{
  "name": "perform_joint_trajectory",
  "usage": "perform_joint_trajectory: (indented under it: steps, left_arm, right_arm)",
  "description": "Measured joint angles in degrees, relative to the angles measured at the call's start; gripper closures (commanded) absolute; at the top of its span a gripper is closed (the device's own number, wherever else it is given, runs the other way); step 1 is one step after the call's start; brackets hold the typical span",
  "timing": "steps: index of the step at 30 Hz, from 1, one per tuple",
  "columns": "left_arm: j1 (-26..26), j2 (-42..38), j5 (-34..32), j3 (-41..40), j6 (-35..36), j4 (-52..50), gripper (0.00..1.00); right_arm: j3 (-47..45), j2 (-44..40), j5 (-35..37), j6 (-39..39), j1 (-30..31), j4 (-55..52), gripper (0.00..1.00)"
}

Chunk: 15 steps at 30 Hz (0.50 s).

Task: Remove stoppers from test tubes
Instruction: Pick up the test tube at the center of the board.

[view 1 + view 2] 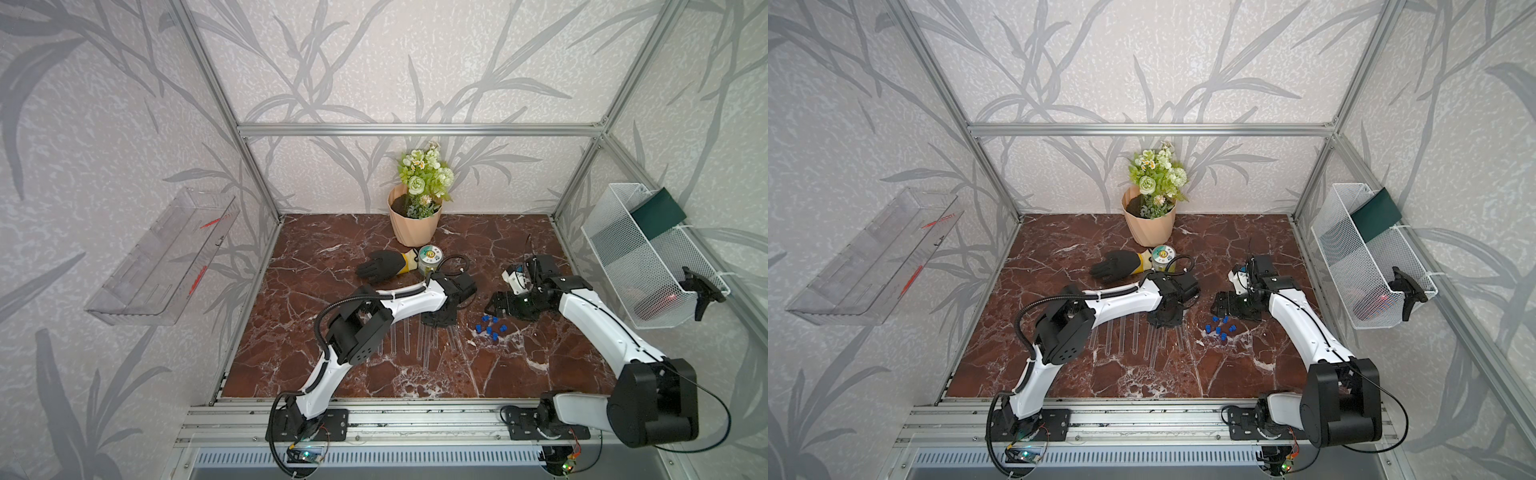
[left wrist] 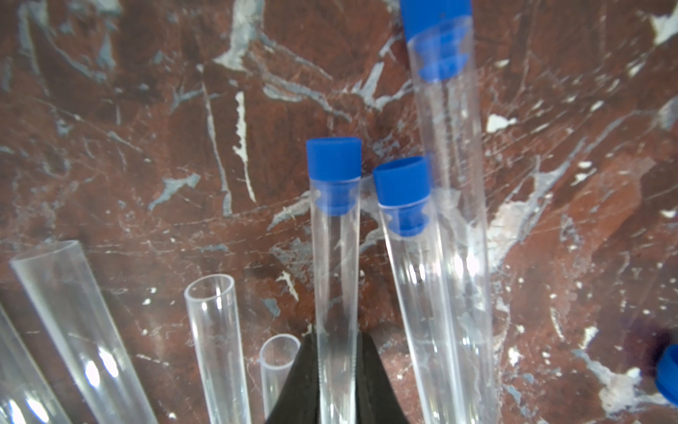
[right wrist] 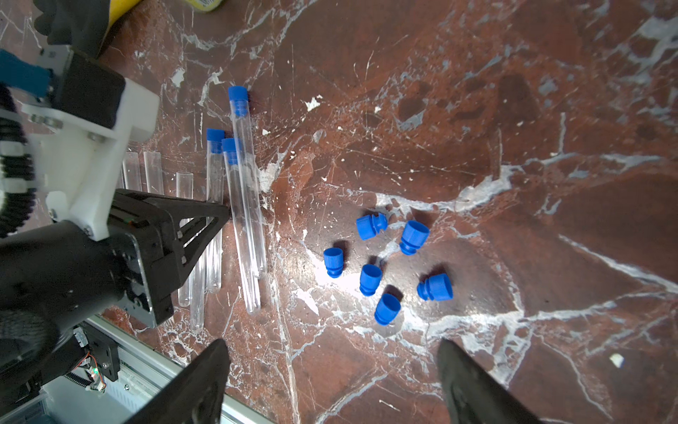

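Observation:
My left gripper (image 2: 336, 337) is shut on a clear test tube (image 2: 335, 275) partway along its length; a blue stopper (image 2: 334, 161) plugs its mouth. Two more stoppered test tubes (image 2: 407, 257) lie right beside it, and several open tubes (image 2: 216, 330) lie on its other side. In both top views the left gripper (image 1: 438, 322) (image 1: 1165, 318) points down over the row of tubes (image 1: 405, 340). Several loose stoppers (image 3: 370, 279) (image 1: 490, 326) lie clustered on the marble. My right gripper (image 3: 332, 352) (image 1: 492, 305) hovers open just behind them, holding nothing.
A black glove (image 1: 380, 266) and a small jar (image 1: 430, 257) lie behind the left arm, with a flower pot (image 1: 415, 224) at the back wall. A white wire basket (image 1: 652, 257) hangs on the right wall, a clear shelf (image 1: 162, 266) on the left.

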Motion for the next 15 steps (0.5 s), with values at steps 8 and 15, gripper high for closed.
perform_joint_trajectory:
  steps: [8, 15]
  left_arm:
    - [0.44, -0.13, 0.35, 0.02, 0.44, 0.13, 0.89]
    - [1.11, -1.14, -0.07, 0.02, 1.64, -0.07, 0.90]
  right_arm:
    - [0.00, 0.02, 0.04, 0.00, -0.04, 0.00, 0.11]
    - [0.00, 0.68, -0.66, 0.04, -0.04, -0.02, 0.08]
